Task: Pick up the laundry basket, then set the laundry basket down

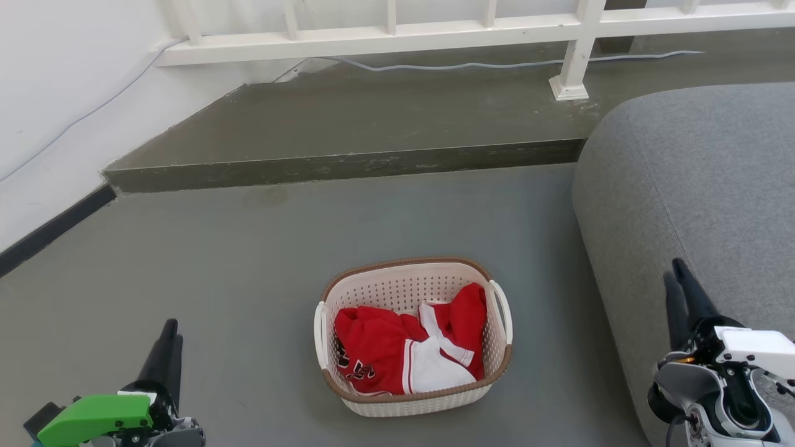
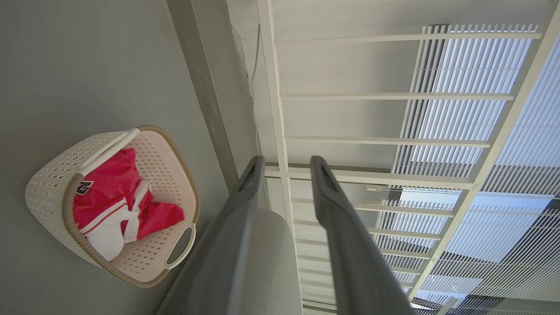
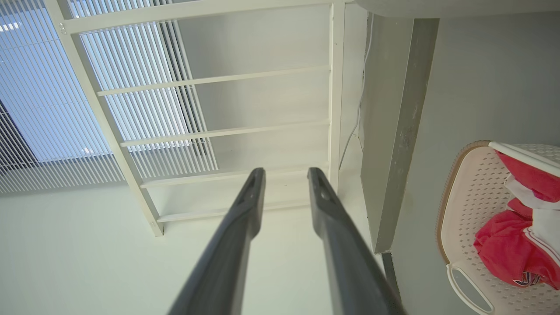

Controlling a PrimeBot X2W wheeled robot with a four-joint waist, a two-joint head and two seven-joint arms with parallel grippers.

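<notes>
Grey floor [image 1: 248,248] all round, with a raised concrete step [image 1: 348,167] and a white railing [image 1: 397,43] well ahead of both tools. Your left gripper [image 1: 172,332] is low on the left, fingers pointing forward. They are parted by a narrow gap and hold nothing, which the left wrist view shows plainly. The laundry basket [image 1: 410,262] stands upright on the floor to that gripper's right, about level with its fingers and apart from them. It lies between the two tools, with its left handle [image 1: 319,335] on the side nearest the left fingers. A red and white garment [image 1: 397,347] is bunched inside, below the rim, so it should not block a grasp. The right handle [image 1: 503,310] faces your right gripper [image 1: 672,272], which is off to the basket's right, also parted and empty. That gripper sits in front of the grey sofa [image 1: 702,186], which is close on its right. The step in hand looks like the reach, since nothing is grasped yet. Swing each tool inward and down so one finger goes through its handle loop and the other stays outside, then close. Bring both sides in together, because perforated plastic this light will likely slide if pushed from one side only. Lift level so the clothes stay in. Watch the right arm's clearance from the sofa as you turn it in.
</notes>
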